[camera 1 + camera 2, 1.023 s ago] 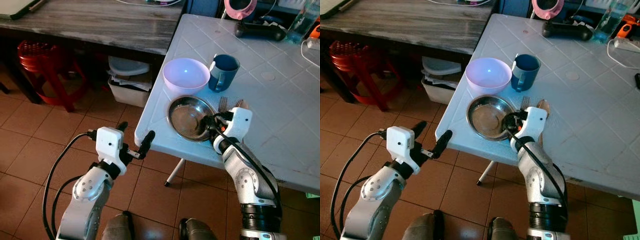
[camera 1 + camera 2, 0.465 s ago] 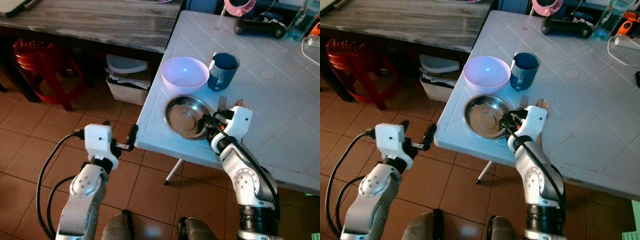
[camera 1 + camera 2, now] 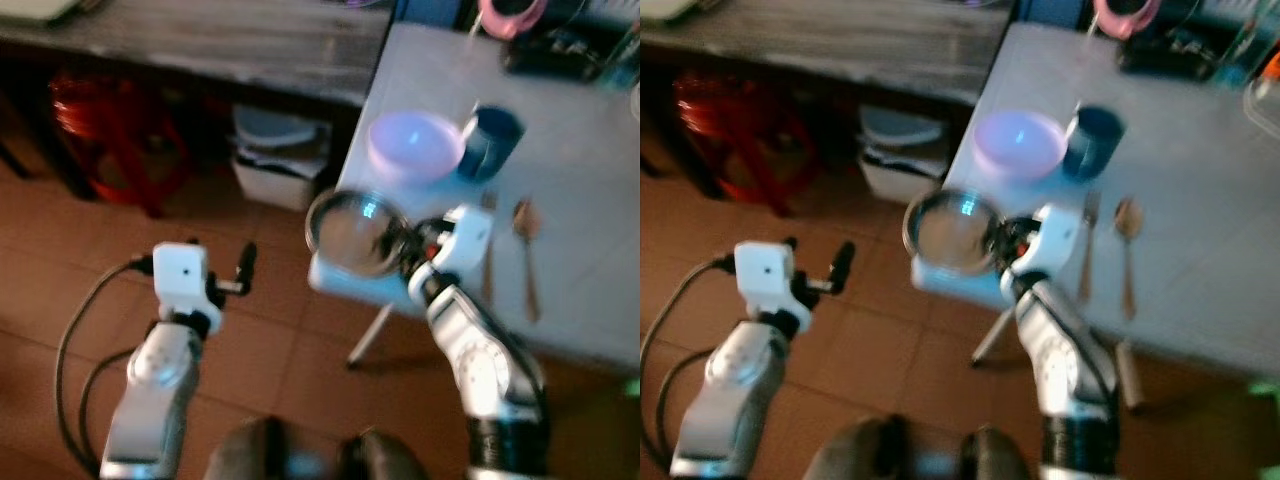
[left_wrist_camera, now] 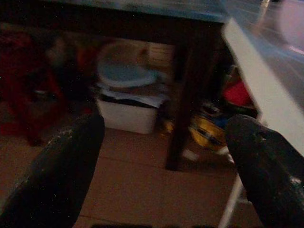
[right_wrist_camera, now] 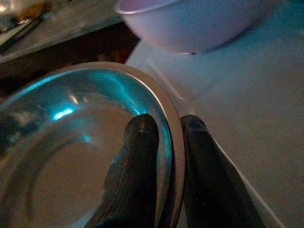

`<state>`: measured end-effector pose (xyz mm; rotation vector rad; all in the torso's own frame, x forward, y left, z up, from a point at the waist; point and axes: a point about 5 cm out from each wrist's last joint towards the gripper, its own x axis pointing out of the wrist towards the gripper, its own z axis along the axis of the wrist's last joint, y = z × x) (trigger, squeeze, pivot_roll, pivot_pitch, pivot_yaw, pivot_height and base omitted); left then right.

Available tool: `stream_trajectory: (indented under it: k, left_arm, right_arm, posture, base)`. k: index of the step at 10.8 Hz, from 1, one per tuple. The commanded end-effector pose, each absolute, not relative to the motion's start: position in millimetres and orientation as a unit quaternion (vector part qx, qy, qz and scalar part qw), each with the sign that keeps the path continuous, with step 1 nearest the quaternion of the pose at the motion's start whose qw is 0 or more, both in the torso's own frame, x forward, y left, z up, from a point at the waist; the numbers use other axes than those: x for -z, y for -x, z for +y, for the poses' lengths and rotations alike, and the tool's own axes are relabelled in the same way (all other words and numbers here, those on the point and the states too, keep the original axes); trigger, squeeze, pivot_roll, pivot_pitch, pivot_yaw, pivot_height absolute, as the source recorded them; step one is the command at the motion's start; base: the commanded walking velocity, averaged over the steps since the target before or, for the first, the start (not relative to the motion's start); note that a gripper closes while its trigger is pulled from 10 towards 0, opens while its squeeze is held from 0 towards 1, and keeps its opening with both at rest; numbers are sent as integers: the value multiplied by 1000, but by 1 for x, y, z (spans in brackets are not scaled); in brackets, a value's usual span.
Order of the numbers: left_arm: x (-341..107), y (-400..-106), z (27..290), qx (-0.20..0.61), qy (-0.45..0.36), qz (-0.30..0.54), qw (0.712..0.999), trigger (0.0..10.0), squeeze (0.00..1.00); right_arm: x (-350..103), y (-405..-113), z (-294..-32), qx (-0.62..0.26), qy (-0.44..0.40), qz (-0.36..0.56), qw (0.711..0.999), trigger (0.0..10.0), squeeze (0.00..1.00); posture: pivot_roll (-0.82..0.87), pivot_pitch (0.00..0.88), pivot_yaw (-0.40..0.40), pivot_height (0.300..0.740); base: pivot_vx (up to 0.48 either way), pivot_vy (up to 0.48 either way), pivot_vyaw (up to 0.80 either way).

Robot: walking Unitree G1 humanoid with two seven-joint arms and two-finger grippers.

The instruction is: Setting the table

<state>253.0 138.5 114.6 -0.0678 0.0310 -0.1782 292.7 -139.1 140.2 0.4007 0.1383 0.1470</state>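
Note:
A round steel plate [image 3: 348,226] overhangs the near left corner of the white table [image 3: 580,210], tilted. My right gripper [image 3: 400,240] is shut on its rim, one finger inside and one outside, as the right wrist view shows on the steel plate [image 5: 71,142] at my right gripper [image 5: 164,124]. Behind the plate stand a purple bowl [image 3: 413,145] and a blue mug [image 3: 492,142]. A fork [image 3: 488,255] and a spoon [image 3: 526,255] lie to its right. My left gripper [image 3: 222,262] hangs open over the floor, left of the table, holding nothing.
A dark wooden table [image 3: 200,40] runs along the back left, with a red stool [image 3: 100,115] and a white box [image 3: 275,170] under it. Brown floor tiles lie below my arms. Dark objects sit at the white table's far end. The head views are blurred.
The whole view has shifted and blurred. The steel plate has moved left in my right gripper and now hangs past the table's corner. My left gripper stays low and open.

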Motion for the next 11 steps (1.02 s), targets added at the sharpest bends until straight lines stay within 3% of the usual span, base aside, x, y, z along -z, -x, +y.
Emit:
stream_trajectory:
  k: [1,5,11]
  left_arm:
    - [-114,-252,140,89,25,15,996,10000,0]
    - [-118,-256,135,106,25,-1,994,10000,0]
    - [-110,-257,132,103,33,10,994,10000,0]
  right_arm:
    - [-146,-291,-144,-63,-208,45,975,0,0]
    - [-137,-287,-155,-33,-159,31,986,0,0]
    - [-136,-285,-152,-34,-138,13,990,0,0]
  posture:
    - [-15,161,-13,740]
    - [-12,160,-11,740]
    - [-26,147,-8,740]
  base:
    - [0,480,0]
    - [216,402,0]
    - [423,0,0]
